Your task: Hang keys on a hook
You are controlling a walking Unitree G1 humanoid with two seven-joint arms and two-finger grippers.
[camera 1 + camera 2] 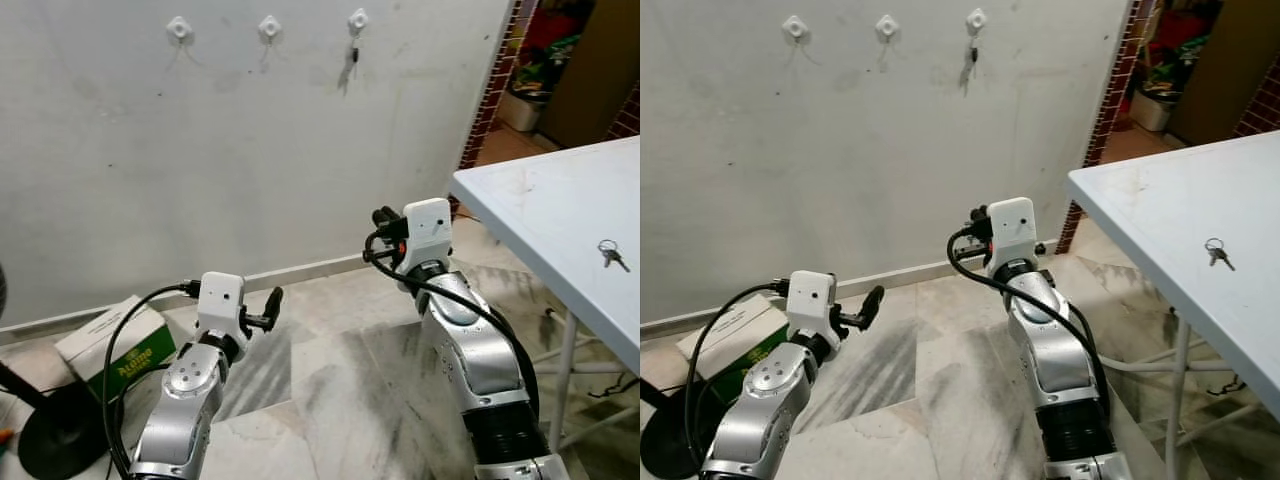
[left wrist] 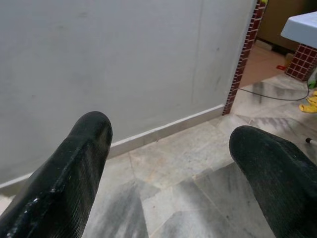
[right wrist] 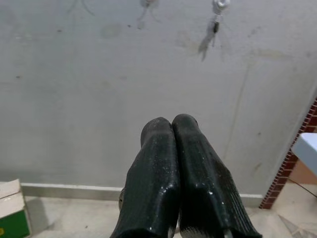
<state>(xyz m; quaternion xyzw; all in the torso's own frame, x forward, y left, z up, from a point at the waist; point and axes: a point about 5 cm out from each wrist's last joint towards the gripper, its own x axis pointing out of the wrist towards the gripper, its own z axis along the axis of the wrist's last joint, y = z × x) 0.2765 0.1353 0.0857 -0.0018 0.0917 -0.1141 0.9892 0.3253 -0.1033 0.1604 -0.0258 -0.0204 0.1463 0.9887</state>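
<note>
1. Nearest, the left gripper hangs low on the left over the floor, fingers spread wide.
2. The right gripper is raised mid-scene, fingers pressed together, holding a key.
3. Keys lie on the white table, right.
4. Far off, another key hangs from the rightmost hook on the wall.

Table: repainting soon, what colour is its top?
White table; the left eye view shows it best.

Two silver metal arms, each ending in a white boxy wrist housing. The left forearm has a round joint plate dotted with small screws. A thick black cable loops along each arm. The left gripper and right gripper have long, ribbed, glossy black fingers.
</note>
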